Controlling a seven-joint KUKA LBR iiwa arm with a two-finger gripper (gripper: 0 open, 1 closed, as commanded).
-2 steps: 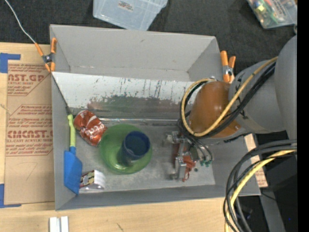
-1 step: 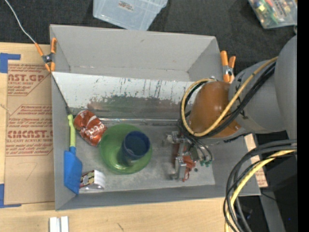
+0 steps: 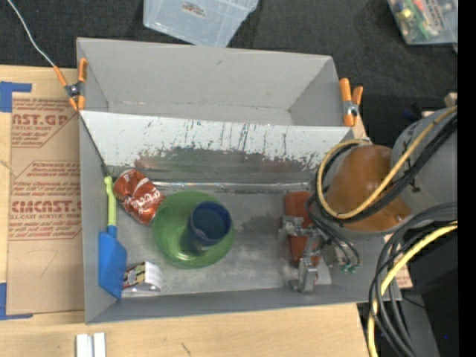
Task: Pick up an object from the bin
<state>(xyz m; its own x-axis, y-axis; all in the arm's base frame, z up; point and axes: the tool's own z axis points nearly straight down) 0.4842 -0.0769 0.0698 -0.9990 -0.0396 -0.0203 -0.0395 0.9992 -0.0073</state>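
Observation:
My gripper [image 3: 303,262] is low in the bin's right end, close to the front wall. A small red thing [image 3: 296,204] lies right beside it on the far side, partly covered by the gripper's body. To its left, apart from it, a dark blue cup [image 3: 207,225] stands on a round green plate [image 3: 169,236] in the middle of the floor.
A crumpled red and white packet [image 3: 138,195] lies at the back left. Along the left wall lies a blue brush with a yellow-green handle [image 3: 111,255]. A small silver and white packet [image 3: 141,276] sits in the front left corner. The arm's orange cover and cables hang over the right rim.

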